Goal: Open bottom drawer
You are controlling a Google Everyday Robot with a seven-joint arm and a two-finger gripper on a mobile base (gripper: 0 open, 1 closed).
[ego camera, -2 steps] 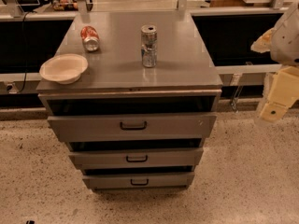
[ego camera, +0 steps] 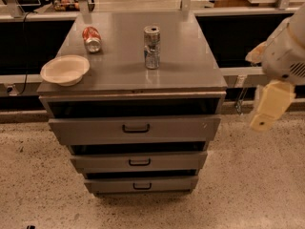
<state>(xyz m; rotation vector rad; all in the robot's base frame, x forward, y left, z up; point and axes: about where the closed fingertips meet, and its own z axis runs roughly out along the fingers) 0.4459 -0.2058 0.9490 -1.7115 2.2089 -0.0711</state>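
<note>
The bottom drawer (ego camera: 141, 183) is the lowest, narrowest grey front of the cabinet, with a small black pull handle (ego camera: 142, 186) at its centre. It sits near the floor, with a dark gap above it. My gripper (ego camera: 268, 109) hangs at the right edge of the camera view, cream-coloured, well to the right of the cabinet and above the level of the bottom drawer. It touches nothing.
The middle drawer (ego camera: 139, 161) and top drawer (ego camera: 135, 129) are above it. On the cabinet top (ego camera: 181, 66) stand a silver can (ego camera: 152, 47), a tipped red can (ego camera: 91, 38) and a white bowl (ego camera: 65, 69). Speckled floor (ego camera: 248, 185) lies around.
The gripper has shifted slightly left and down at the right edge. The drawers and the things on top have not moved.
</note>
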